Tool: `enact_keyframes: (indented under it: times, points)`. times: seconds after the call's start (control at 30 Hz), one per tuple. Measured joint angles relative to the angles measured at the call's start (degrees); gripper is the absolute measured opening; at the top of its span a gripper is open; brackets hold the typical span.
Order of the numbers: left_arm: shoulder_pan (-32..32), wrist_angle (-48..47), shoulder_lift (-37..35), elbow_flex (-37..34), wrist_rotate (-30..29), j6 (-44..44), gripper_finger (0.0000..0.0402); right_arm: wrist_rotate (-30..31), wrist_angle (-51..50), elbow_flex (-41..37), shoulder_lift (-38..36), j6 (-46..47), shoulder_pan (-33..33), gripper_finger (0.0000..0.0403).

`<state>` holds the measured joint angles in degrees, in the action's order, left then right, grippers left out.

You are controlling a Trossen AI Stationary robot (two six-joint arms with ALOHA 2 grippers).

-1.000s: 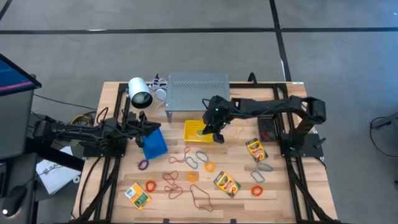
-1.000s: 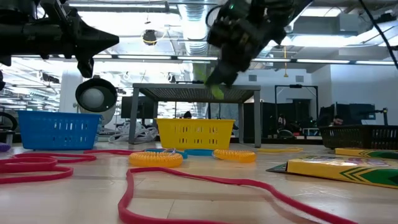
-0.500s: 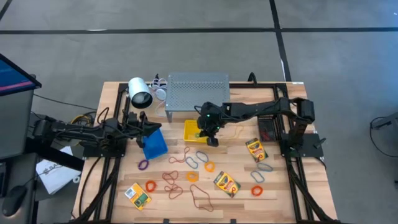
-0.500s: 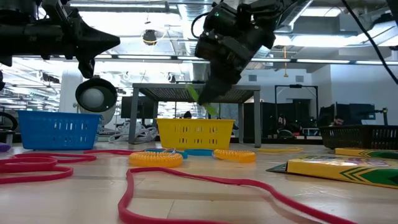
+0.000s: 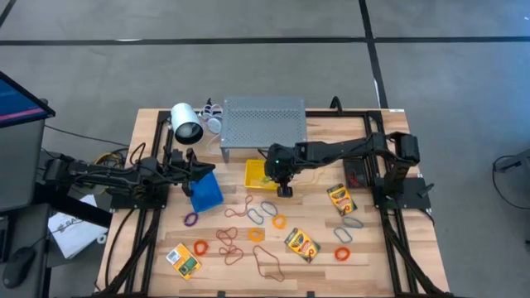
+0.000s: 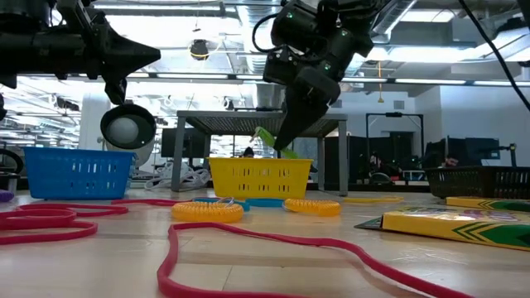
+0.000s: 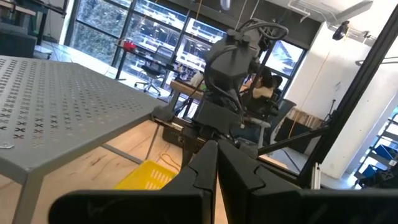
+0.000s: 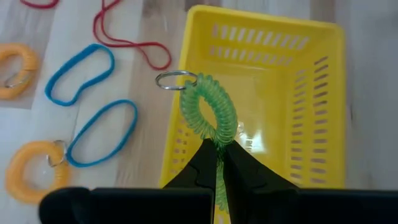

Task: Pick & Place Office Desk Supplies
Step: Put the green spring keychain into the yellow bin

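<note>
My right gripper [image 6: 283, 142] is shut on a green coiled loop [image 8: 208, 113] with a metal key ring [image 8: 176, 79], just above the yellow bin [image 5: 257, 173]. Orange, blue, red and purple loops [image 5: 263, 213] lie scattered flat on the table's near half. Three yellow-green crayon boxes [image 5: 340, 199] [image 5: 301, 244] [image 5: 184, 259] lie flat among them. My left gripper [image 5: 201, 170] is shut and hangs in the air above the blue bin [image 5: 205, 192], touching nothing. My right gripper pinches the green coil around its middle, between the two fingers, with coil showing on both sides of them. The fingers [image 6: 291, 124] come from above, slanting down. The coil is lifted clear and sticks out past the fingertips over the yellow bin's rim [image 6: 260, 161].
The grey perforated shelf [image 5: 263, 122] stands just beyond the yellow bin, and a white cylinder [image 5: 186, 122] sits to its left. A black bin [image 5: 356, 172] stands near the right arm's base. Loops and boxes cover the near half of the table.
My right gripper has moved toward the table's left and down, carrying the green coil from higher up to just above the yellow bin's rim. It has stayed shut on the coil. The left arm has kept still.
</note>
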<state>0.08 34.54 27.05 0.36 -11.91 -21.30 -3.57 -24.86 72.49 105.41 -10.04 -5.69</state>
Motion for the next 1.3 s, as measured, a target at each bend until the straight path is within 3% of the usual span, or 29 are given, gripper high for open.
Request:
enact_keyframes:
  times: [0.6,0.93,1.3]
  points:
    - [0.0,0.5,0.1,0.0,0.4,0.0,0.0008,4.3,-1.4,0.0,4.6,-3.5,1.9,0.0002]
    - [0.0,0.5,0.5,0.0,1.2,-0.1,0.0008,3.6,-4.9,2.9,5.5,-5.4,2.2,0.0079]
    - [0.0,0.4,0.5,0.0,1.8,-0.2,0.0008,2.1,-5.5,3.9,5.5,-5.4,2.3,0.0087]
